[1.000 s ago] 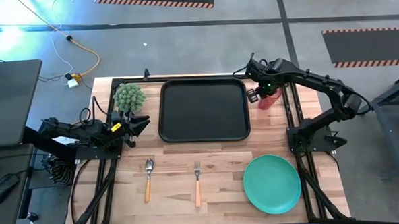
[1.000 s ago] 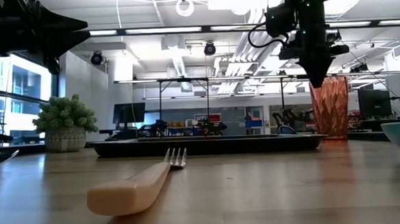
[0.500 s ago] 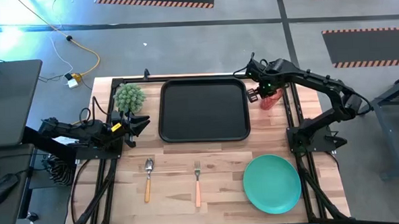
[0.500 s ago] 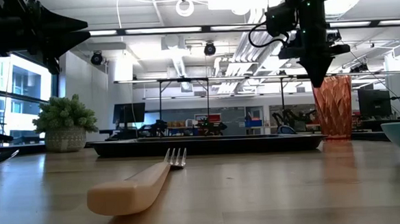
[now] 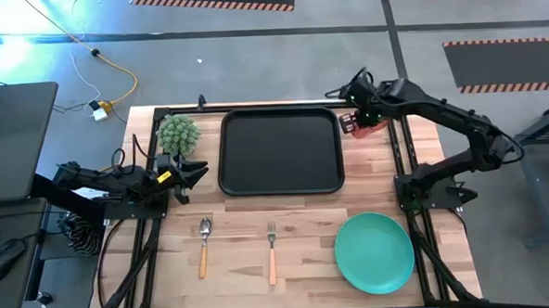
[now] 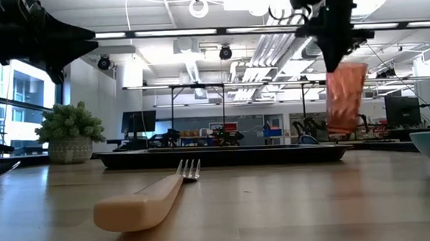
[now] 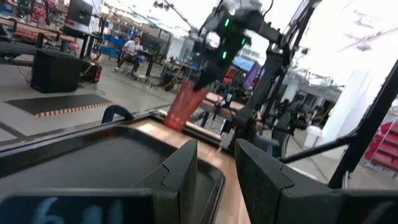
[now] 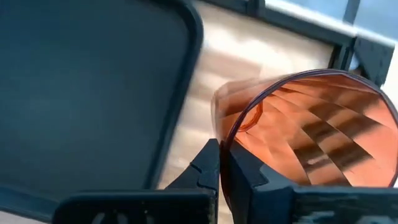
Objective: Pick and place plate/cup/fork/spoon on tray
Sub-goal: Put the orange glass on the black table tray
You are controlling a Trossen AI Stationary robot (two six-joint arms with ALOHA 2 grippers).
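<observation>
The red cup point(image 6: 344, 99) hangs tilted in the air off the black tray's point(image 5: 279, 152) far right corner. My right gripper point(image 5: 355, 123) is shut on it, and it also shows in the right wrist view point(image 8: 311, 137). The teal plate point(image 5: 374, 253) lies flat at the near right. The fork point(image 5: 271, 252) and the spoon point(image 5: 204, 245) lie flat on the table near the front, handles toward the near edge. My left gripper point(image 5: 193, 170) hovers left of the tray, open and empty. My right gripper pinches the cup's rim point(image 8: 225, 142) between its two fingers, one finger point(image 8: 245, 177) inside the cup and one outside. The fingers come from above, pointing down. The cup hangs below them, tilted, lifted clear of the table.
A spiky green ball plant in a pot point(image 5: 178, 133) stands at the table's far left, beside the tray. The arms' black frames run along both sides of the table. Bare wood lies between the tray and the cutlery.
My right gripper has gone up and a little toward the far edge with the cup. The cup stood upright on the table before; now it hangs tilted, clear of the wood.
</observation>
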